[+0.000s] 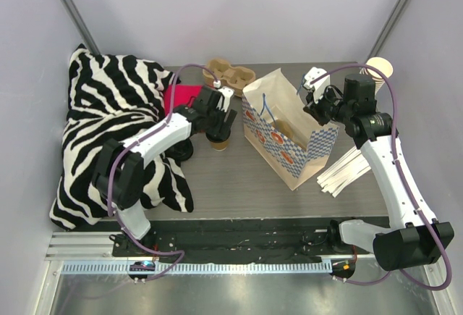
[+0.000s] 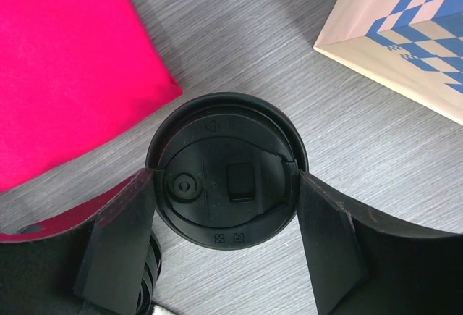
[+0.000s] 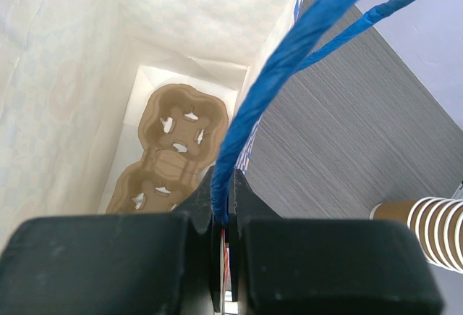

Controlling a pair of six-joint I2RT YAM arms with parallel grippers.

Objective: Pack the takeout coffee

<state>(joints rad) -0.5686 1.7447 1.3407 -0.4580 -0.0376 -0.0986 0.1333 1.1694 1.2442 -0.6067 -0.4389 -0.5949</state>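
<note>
The takeout coffee (image 1: 220, 140), a tan cup under a black lid (image 2: 226, 177), stands on the grey table left of the paper bag (image 1: 286, 137). My left gripper (image 1: 219, 123) reaches down over it, and both fingers (image 2: 123, 235) press against opposite sides of the lid. My right gripper (image 1: 312, 101) is at the bag's top right edge, shut on its blue cord handle (image 3: 249, 112) and holding the mouth wide. A brown pulp cup carrier (image 3: 170, 156) lies at the bottom of the bag.
A zebra-print cloth (image 1: 108, 127) covers the left side, with a red cloth (image 2: 65, 61) by the cup. A second pulp carrier (image 1: 228, 76) sits at the back. A stack of lidless cups (image 1: 379, 69) stands far right, white strips (image 1: 347, 170) below it.
</note>
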